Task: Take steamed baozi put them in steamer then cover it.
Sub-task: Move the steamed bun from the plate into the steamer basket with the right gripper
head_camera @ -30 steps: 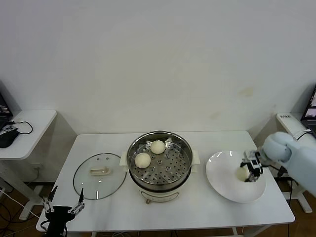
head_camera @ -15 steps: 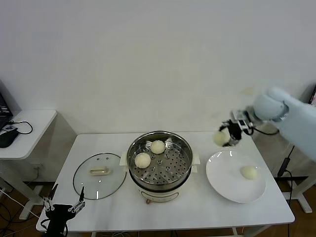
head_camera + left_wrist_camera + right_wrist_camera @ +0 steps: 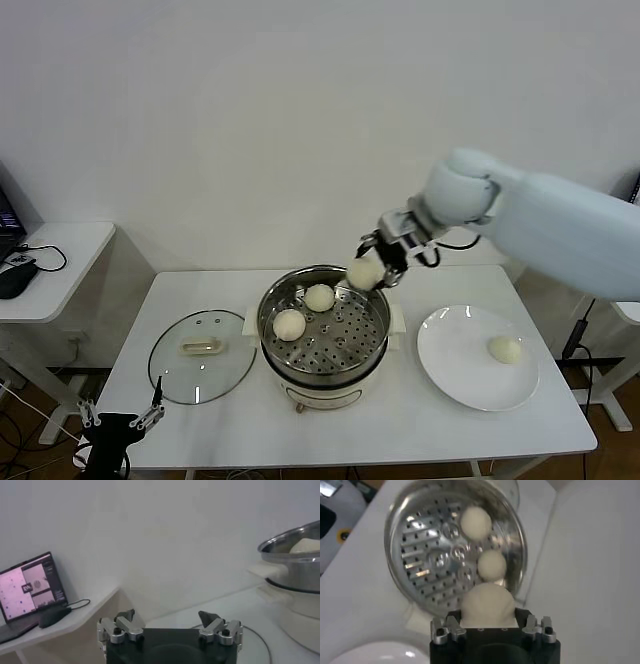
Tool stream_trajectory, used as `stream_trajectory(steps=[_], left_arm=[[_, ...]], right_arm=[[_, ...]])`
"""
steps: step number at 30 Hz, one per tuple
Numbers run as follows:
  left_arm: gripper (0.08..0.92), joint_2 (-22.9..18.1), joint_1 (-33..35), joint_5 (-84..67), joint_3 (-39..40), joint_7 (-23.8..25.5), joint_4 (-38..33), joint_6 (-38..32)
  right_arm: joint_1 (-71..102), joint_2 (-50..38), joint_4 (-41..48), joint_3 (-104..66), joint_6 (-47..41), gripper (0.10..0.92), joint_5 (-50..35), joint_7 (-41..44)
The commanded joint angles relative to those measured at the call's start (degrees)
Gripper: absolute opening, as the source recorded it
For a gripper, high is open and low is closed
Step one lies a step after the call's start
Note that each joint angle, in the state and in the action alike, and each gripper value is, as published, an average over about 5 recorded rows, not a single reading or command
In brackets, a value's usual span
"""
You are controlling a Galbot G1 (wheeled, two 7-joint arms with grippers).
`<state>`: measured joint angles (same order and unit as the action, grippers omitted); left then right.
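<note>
My right gripper [image 3: 372,268] is shut on a cream-white baozi [image 3: 364,272] [image 3: 486,604], held in the air over the back right rim of the steamer [image 3: 378,345]. Two baozi lie on its perforated tray: one at the back [image 3: 319,297] [image 3: 491,563], one at the left [image 3: 289,324] [image 3: 475,522]. Another baozi [image 3: 505,349] rests on the white plate [image 3: 450,365]. The glass cover [image 3: 202,354] lies flat on the table left of the steamer. My left gripper [image 3: 118,416] [image 3: 170,622] hangs open and empty at the table's front left corner.
The steamer's rim and handle [image 3: 292,547] show in the left wrist view. A side table [image 3: 60,262] with a mouse and cable stands at the left, with a laptop [image 3: 31,587] on it. The white table [image 3: 400,420] carries everything.
My right gripper lifted a baozi off the plate and carried it left and up to above the steamer's rim. One baozi stays on the plate. The left arm barely moved.
</note>
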<state>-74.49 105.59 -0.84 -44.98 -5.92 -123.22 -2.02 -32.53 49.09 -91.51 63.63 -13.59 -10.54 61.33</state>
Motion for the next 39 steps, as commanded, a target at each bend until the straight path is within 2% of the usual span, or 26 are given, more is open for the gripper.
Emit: stream_trajectory(steps=[1,18,31,39], left_arm=[[0.823,-0.3,0.0,0.0,-0.4,0.0,-0.1,0.0],[0.823,-1.5,0.1,-0.3,-0.9,-0.2,-0.4,-0.2],[0.823,-1.2,-0.2,-0.5,-1.0,-0.2,0.1,-0.3],[0.823,-1.0,-0.4,-0.5,-0.9,-0.1,0.1,-0.3]], right_arm=[[-1.9,10.8,-1.8,11.2,9.1,0.662,4.2,-4.1],[4.7,12.1,-4.3,13.5,21.0,0.664,21.5,-7.9],[4.8,11.9,-4.8,13.3,23.1,0.678,23.6,-8.3],[0.9,10.0,-4.2,9.3,22.9,0.815,19.5,-7.0]])
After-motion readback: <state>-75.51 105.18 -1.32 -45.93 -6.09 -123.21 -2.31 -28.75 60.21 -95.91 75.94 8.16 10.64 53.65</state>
